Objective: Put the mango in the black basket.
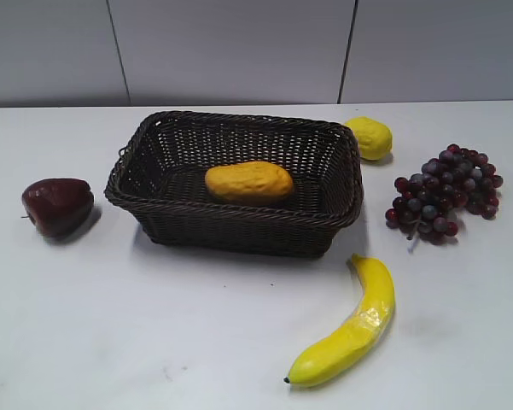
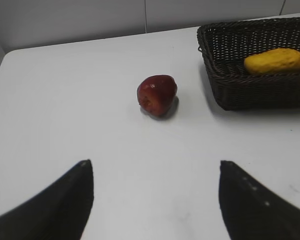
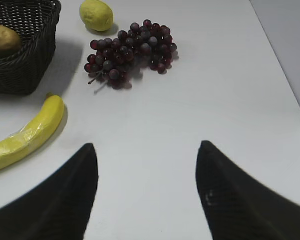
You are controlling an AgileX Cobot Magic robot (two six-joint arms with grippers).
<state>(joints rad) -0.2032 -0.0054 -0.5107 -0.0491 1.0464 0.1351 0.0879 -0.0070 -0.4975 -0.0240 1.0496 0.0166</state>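
Observation:
The mango [image 1: 248, 181] is oblong and yellow-orange and lies inside the black basket [image 1: 239, 229], a large dark woven basket at the table's middle. The mango also shows in the left wrist view [image 2: 275, 61], inside the basket [image 2: 249, 95], and at the edge of the right wrist view [image 3: 2, 40], inside the basket [image 3: 25, 75]. My left gripper [image 2: 155, 162] is open and empty above bare table, well short of the basket. My right gripper [image 3: 147, 145] is open and empty above bare table. Neither gripper shows in the exterior view.
A dark red apple [image 1: 57, 206] [image 2: 157, 94] lies left of the basket. A lemon [image 1: 370, 137] [image 3: 96, 14] sits by its far right corner. Purple grapes [image 1: 445, 193] [image 3: 130, 52] lie to the right. A banana [image 1: 348, 330] [image 3: 25, 135] lies in front right.

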